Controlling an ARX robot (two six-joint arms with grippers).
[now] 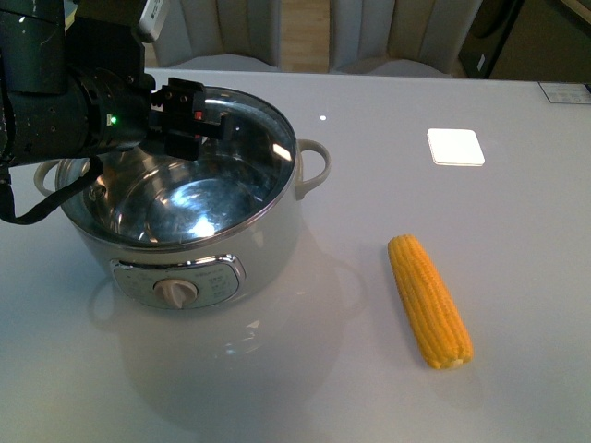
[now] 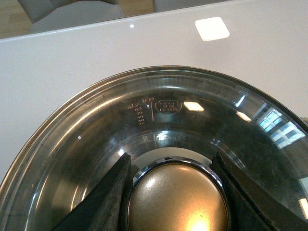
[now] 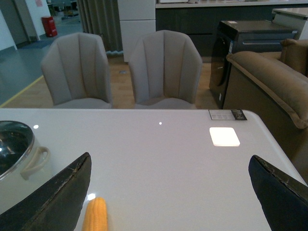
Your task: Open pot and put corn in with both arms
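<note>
glass forms the one lid (image 2: pixel 163 120). stamped into it are a small crest-like mark and a short column of tiny lines beside an upright stroke, all too fine to read. the left end effector (image 2: pixel 171 161) is closed on the lid's single brass-coloured knob (image 2: pixel 178 202), with one black finger (image 2: pixel 108 192) against each side. in the front view the lid is over the mouth of the one pot (image 1: pixel 268 240); whether it touches the rim i cannot tell.

the pot is cream and stands on the left part of the white table (image 1: pixel 369 397), its steel bowl showing through the glass. it has two loop handles, one on each side (image 1: pixel 314 166) (image 1: pixel 46 175), and one dial (image 1: pixel 175 293) on a front panel whose small marks are unreadable.

one corn (image 1: pixel 429 303) lies flat on the table to the right of the pot and well apart from it, slanting away from the robot.

the right end effector (image 3: pixel 169 159) is spread wide with nothing between its two fingers, above the table near the corn.

one small printed card (image 3: pixel 227 114) lies at the table's far edge, its writing too small to read, and one bright white square (image 1: pixel 455 146) shines on the surface near it. beyond the table stand two grey chairs (image 3: pixel 77 72) (image 3: pixel 166 67) and one brown sofa (image 3: pixel 269 82).
</note>
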